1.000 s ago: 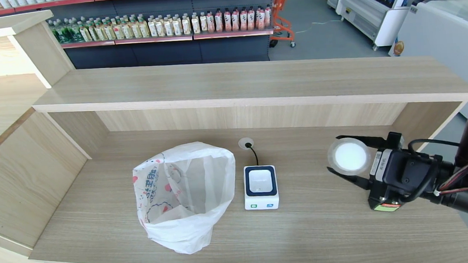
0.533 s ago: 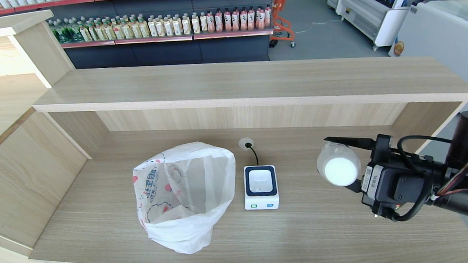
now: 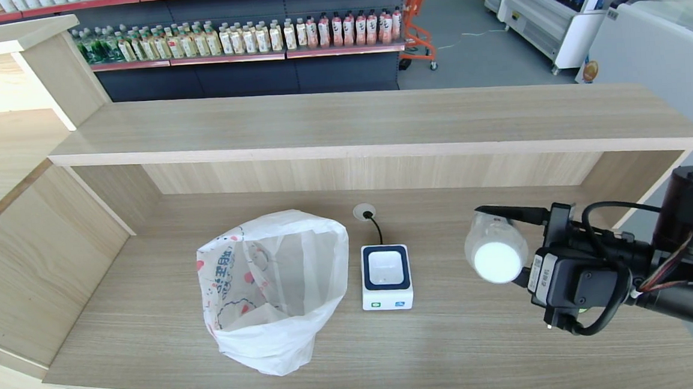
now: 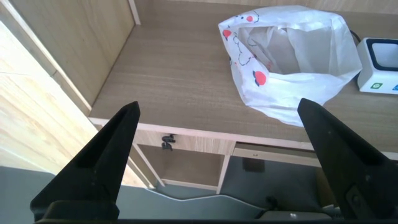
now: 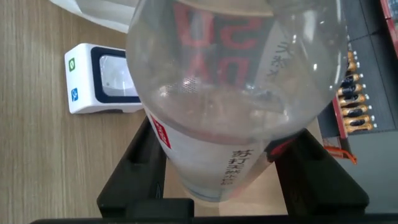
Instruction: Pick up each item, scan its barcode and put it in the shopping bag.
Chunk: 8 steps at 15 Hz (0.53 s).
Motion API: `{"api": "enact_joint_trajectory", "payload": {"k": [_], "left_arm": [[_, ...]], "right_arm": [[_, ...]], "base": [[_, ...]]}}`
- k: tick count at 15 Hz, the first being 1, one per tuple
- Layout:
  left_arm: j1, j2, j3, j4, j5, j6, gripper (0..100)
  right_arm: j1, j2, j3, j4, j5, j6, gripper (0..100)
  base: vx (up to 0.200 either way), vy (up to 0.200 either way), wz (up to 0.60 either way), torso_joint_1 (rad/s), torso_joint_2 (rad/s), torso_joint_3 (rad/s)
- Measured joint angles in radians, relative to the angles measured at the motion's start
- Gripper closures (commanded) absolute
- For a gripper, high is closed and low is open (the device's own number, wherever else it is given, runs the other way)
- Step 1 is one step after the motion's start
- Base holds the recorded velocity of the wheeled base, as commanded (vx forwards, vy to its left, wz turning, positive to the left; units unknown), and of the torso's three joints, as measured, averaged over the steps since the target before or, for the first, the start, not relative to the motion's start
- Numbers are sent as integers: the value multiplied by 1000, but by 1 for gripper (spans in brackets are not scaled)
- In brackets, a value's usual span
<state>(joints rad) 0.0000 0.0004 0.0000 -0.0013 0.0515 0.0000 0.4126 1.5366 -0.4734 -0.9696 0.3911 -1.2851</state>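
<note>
We're in the scan step, we reckon: right gripper [image 3: 508, 243] is clamped across the body of a clear bottle [image 3: 494, 251], fingers either side of the label, white round end turned up toward the head camera, held in the air above the counter [image 3: 452, 344]. Scanner [image 3: 386, 275] sits to the gripper's left and lower, well apart from the bottle; shopping bag [image 3: 274, 289] is just beyond it, mouth open. Next move calls for bringing the bottle over the scanner window, barcode facing down. We can't tell where the barcode sits, so a wrist roll may be needed. Left gripper [image 4: 219, 109] is spread wide, empty, the bag ahead of it.
</note>
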Motion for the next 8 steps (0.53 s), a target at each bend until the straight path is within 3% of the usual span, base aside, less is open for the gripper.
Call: {"api": "enact_joint_trajectory", "payload": {"k": [8], "left_arm": [[0,0,0,0,0,-1,0]], "right_arm": [[39,21,9,-2,3,-53,100]], "base": [[0,200,0,2,2,5]]}}
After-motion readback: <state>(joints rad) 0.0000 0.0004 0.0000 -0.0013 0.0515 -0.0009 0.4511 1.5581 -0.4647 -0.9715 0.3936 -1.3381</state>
